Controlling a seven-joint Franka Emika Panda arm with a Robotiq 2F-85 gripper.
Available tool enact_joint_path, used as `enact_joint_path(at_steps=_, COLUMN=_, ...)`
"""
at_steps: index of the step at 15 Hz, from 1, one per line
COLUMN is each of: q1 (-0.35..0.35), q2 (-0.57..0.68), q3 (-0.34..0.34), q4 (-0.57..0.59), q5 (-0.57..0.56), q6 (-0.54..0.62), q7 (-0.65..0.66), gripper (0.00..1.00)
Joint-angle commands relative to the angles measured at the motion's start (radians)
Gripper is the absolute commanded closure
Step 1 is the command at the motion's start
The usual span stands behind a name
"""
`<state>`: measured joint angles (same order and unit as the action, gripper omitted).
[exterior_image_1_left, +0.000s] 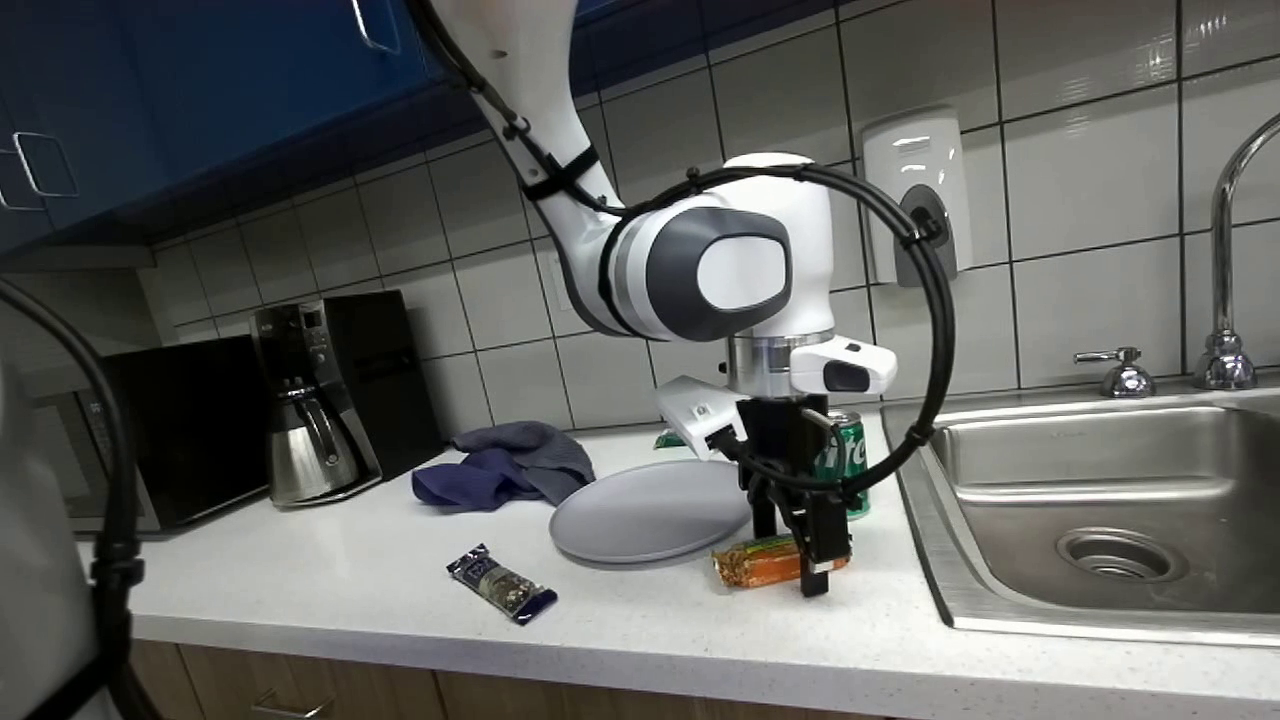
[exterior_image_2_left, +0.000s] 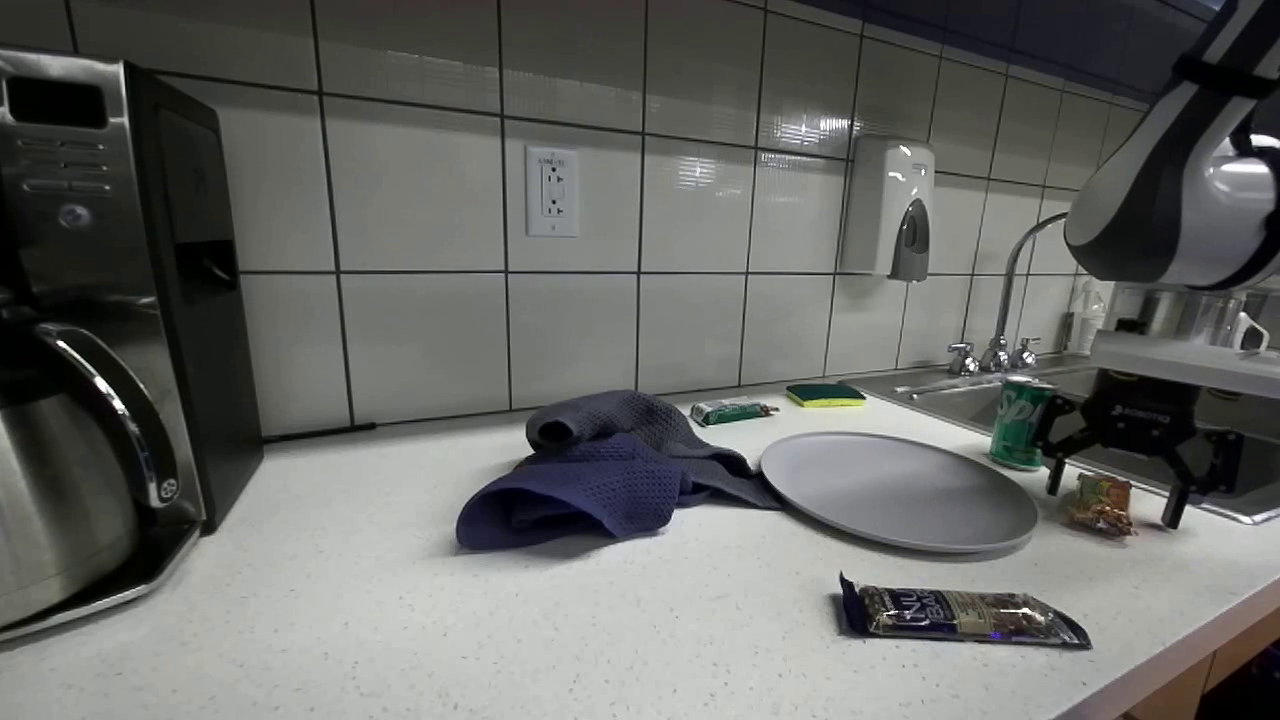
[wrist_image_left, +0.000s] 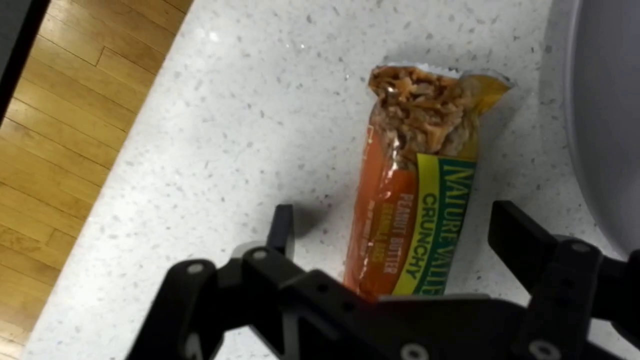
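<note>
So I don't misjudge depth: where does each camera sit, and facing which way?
An exterior view: in front of the counter, facing the tiled wall; arm and jaws show.
An exterior view: low, near the coffee maker, angled along the wall toward the sink; part of the arm and open jaws.
Wrist view: above the granola bar, looking down; only open jaws show.
Both exterior views share the soda can; all three share the plate.

The snack bar (wrist_image_left: 412, 215) is orange banded yellow and green, the claw (wrist_image_left: 393, 212) black, the counter (wrist_image_left: 250, 125) speckled white.
</note>
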<state>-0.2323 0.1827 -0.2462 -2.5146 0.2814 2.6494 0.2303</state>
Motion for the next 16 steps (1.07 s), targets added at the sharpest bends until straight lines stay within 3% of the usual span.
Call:
enact_joint_path(at_steps=1, q1=-0.001, q2=-0.024, q3=0.008, q4=0.007, q5=-0.017, q6=-0.053, q7=-0.029, gripper=0.0)
enact_joint_path(at_steps=13, q1=0.01, q2=-0.056, q3=-0.015, q4=0.0, q5=-0.123, q6=-0.055, q7=-0.003, gripper=0.0)
enact_joint_path(at_steps=14, q1=0.008, q2=-0.061, q3=-0.014, q4=-0.002, q5=-0.12, q6=-0.055, q7=-0.007, gripper=0.25)
enact_joint_path(at_steps=15, q1=0.009, q2=-0.063, q3=-0.015, q4=-0.003, q5=-0.123, q6=-0.051, q7=-0.005, gripper=0.26)
enact_joint_path(at_steps=16, q1=0.008, q2=-0.067, q3=-0.016, q4=-0.004, q5=-0.125, q6=-0.052, q7=-0.007, gripper=0.34)
